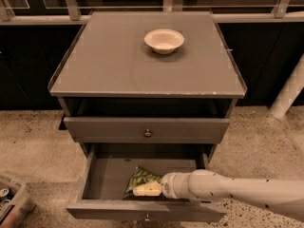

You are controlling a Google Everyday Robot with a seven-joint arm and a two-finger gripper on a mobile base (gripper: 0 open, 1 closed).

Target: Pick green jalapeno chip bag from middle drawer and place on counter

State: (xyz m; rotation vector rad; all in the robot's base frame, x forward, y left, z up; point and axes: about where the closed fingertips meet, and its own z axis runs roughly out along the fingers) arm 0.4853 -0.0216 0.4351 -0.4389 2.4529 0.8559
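The green jalapeno chip bag (139, 177) lies on the grey floor of the open middle drawer (109, 177), a little left of its centre. My gripper (146, 189) reaches in from the right on a white arm and lies at the bag's near edge, touching or just over it. The counter (114, 61) is the flat grey cabinet top above, with a thin rim.
A white bowl (164, 40) stands on the counter at the back centre. A closed drawer panel with a round knob (147, 133) sits above the open drawer. A grey bin (10, 202) with items is on the floor at the left. A white pole (288, 90) stands at the right.
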